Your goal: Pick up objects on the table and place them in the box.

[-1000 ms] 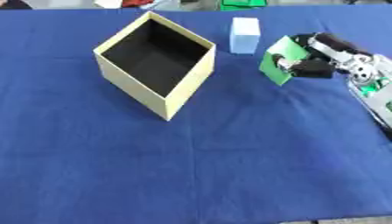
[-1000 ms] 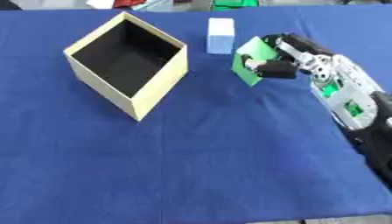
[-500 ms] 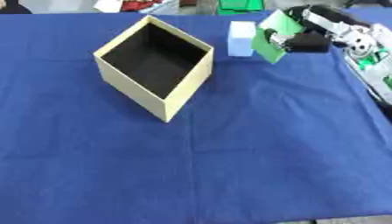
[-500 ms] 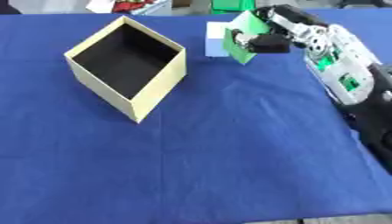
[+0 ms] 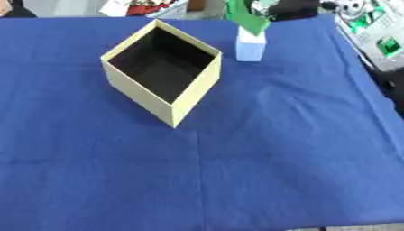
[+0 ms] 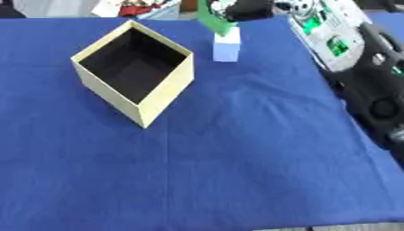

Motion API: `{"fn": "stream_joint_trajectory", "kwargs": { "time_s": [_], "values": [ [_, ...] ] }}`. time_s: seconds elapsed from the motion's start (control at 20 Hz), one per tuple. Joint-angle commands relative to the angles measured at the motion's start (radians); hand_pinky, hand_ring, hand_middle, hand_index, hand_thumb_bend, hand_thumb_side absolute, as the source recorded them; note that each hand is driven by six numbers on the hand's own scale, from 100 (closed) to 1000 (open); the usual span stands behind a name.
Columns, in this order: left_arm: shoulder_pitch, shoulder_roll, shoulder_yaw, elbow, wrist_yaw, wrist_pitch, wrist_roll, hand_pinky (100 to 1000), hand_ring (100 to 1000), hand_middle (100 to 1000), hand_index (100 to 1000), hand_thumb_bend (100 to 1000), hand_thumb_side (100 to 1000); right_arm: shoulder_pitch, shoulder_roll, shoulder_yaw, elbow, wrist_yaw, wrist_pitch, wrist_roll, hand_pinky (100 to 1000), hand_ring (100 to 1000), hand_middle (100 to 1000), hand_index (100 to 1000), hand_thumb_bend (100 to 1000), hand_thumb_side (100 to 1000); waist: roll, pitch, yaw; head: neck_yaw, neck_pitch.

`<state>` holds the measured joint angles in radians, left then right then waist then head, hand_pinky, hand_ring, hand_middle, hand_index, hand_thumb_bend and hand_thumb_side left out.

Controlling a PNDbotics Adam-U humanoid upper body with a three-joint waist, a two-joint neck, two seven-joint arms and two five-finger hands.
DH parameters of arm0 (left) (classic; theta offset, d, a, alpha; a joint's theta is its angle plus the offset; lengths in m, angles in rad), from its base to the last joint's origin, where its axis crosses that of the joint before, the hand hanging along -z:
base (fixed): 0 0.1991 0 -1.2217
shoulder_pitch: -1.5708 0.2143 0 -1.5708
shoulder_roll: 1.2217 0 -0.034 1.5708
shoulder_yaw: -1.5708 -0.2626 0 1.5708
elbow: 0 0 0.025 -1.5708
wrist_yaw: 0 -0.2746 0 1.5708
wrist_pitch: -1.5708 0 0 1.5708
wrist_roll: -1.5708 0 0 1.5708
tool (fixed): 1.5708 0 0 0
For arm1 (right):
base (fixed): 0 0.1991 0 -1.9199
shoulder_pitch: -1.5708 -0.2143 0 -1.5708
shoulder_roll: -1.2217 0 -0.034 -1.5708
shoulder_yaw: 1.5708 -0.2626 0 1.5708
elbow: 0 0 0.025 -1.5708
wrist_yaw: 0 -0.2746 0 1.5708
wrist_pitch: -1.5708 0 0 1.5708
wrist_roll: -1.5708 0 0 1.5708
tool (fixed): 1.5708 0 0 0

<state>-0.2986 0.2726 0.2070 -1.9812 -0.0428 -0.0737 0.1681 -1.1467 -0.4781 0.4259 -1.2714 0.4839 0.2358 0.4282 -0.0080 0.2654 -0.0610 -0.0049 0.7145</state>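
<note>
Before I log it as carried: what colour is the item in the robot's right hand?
Green, a green block held by the right hand; the right eye view shows it best.

A blue cloth is covering the table (image 5: pixel 260 162) from edge to edge, creasing faintly in places. An open box (image 5: pixel 162 71) with pale yellow walls and a dark inside is sitting on it, turned corner-on toward the camera. Just beyond the box's right corner, a small pale blue block (image 5: pixel 250 46) is standing on the cloth, apart from the box; its top is partly hidden, so it is hard to make out fully.
</note>
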Motion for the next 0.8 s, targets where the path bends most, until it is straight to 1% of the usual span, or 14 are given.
{"fn": "stream_joint_trajectory", "kwargs": {
  "time_s": [0.05,0.1,0.15,0.25,0.55,0.8],
  "values": [
    [-0.007,0.015,-0.003,-0.019,0.009,-0.002,-0.007,714,626,632,718,169,899,-0.054,0.042,0.003,0.022,0.023,-0.004,0.013,698,666,636,841,100,741,0.003,-0.02,0.006,-0.01,0.004],
    [-0.007,0.014,-0.004,-0.019,0.01,-0.002,-0.008,714,625,632,718,169,899,-0.065,0.059,0.005,0.031,0.03,-0.006,0.014,699,667,636,841,100,773,0.004,-0.019,0.009,-0.013,0.004],
    [-0.008,0.013,-0.004,-0.019,0.01,-0.002,-0.009,714,625,632,718,169,899,-0.074,0.077,0.005,0.039,0.038,-0.009,0.013,700,667,637,841,100,741,0.005,-0.018,0.013,-0.016,0.003],
    [-0.01,0.01,-0.006,-0.019,0.012,-0.003,-0.012,714,625,632,718,169,899,-0.087,0.109,0.005,0.061,0.061,-0.013,0.013,703,673,643,843,100,758,0.005,-0.015,0.021,-0.023,0.0],
    [-0.015,0.002,-0.009,-0.019,0.017,-0.004,-0.019,714,625,634,718,169,901,-0.11,0.201,0.0,0.132,0.127,-0.033,0.008,704,674,642,843,100,764,0.009,-0.004,0.046,-0.039,-0.01],
    [-0.019,-0.003,-0.011,-0.019,0.02,-0.005,-0.023,714,625,634,718,169,901,-0.118,0.26,0.0,0.181,0.167,-0.055,0.008,705,678,645,844,100,777,0.01,0.004,0.058,-0.05,-0.018]
  ]
}}
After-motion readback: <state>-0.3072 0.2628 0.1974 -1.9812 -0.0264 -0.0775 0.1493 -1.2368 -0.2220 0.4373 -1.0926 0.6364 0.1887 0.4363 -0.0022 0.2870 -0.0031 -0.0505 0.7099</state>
